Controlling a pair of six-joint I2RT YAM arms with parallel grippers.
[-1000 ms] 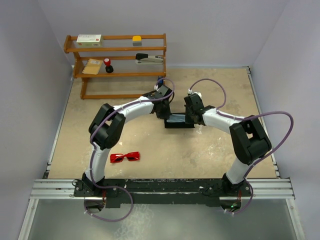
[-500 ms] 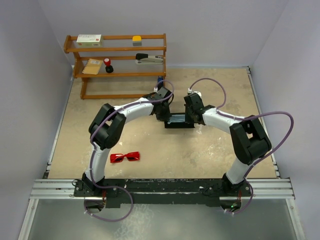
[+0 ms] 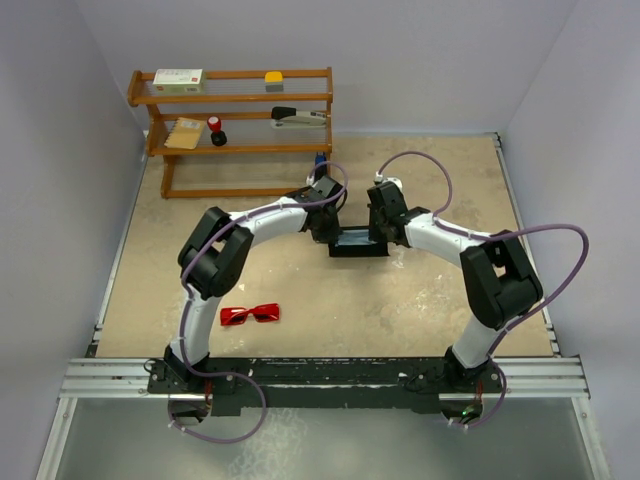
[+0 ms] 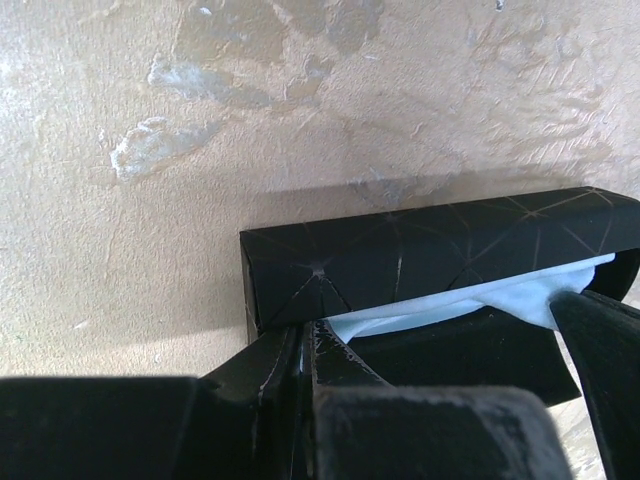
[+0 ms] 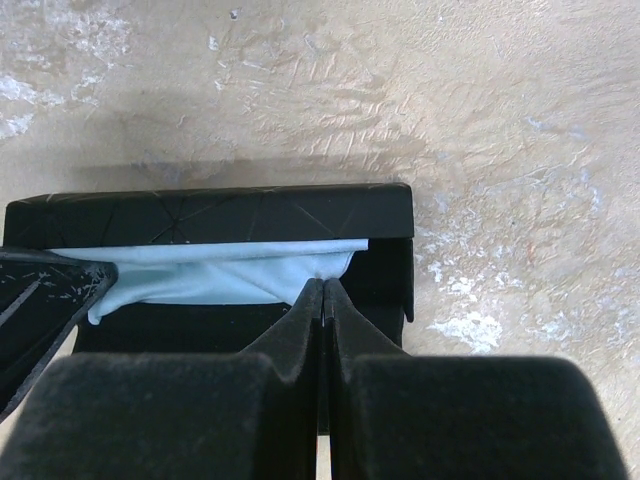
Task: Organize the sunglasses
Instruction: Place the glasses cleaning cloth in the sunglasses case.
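Sunglasses (image 3: 250, 315): one small red translucent pair, flat on the beige table (image 3: 420, 310) near the left arm's base, well apart from both grippers. One long black rectangular case (image 5: 210, 212) lies open mid-table with one light blue cloth (image 5: 215, 275) inside. Left gripper (image 4: 305, 340) is closed at the case's end, cannot tell if it pinches anything. Right gripper (image 5: 322, 290) is closed, pinching the cloth's corner.

My left arm (image 3: 262, 215) and right arm (image 3: 440, 237) arched inward over the middle of the tabletop (image 3: 400, 300), both jaws pinched shut.
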